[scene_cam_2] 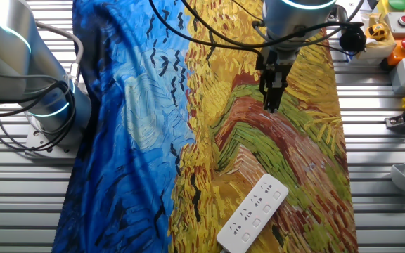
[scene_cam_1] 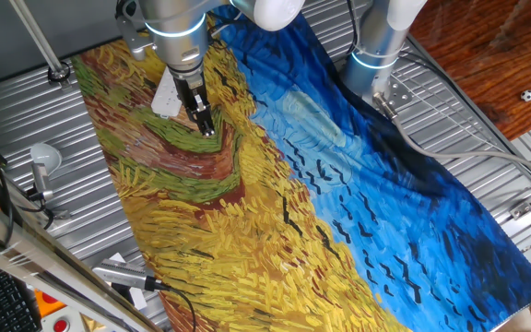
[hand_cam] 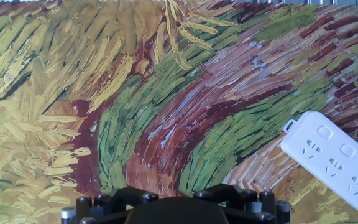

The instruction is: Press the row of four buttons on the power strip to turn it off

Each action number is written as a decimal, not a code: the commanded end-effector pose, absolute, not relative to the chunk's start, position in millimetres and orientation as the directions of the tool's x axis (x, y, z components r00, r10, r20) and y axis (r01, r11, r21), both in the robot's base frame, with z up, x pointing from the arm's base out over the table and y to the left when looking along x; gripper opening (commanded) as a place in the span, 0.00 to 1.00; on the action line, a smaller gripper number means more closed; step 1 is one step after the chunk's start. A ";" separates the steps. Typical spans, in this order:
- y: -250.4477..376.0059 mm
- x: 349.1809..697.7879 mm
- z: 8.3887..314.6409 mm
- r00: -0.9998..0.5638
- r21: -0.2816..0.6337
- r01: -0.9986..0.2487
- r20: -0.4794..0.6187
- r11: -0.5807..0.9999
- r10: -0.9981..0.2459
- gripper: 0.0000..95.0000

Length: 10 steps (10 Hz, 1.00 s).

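Your gripper [scene_cam_2: 271, 105] hangs over the painted cloth [scene_cam_2: 188, 140], well apart from the power strip [scene_cam_2: 253, 213] lying flat near the cloth's edge; I can't tell its finger spread.

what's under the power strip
The power strip lies flat on the painted cloth, over its yellow and brown brushstrokes. The cloth spreads across a ribbed metal table. Whatever lies directly beneath the strip is covered; in one fixed view the arm hides part of it.
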<state>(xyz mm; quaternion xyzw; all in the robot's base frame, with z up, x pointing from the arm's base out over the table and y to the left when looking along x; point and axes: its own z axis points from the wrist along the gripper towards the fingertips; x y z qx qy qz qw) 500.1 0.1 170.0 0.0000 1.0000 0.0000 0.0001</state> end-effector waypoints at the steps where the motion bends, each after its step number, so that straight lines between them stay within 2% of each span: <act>1: 0.0 500.0 170.0 -0.999 0.020 -0.034 -0.019 0.999 -0.034 0.00; 10: 0.2 499.8 169.7 -0.999 0.013 -0.030 -0.017 0.999 -0.030 0.00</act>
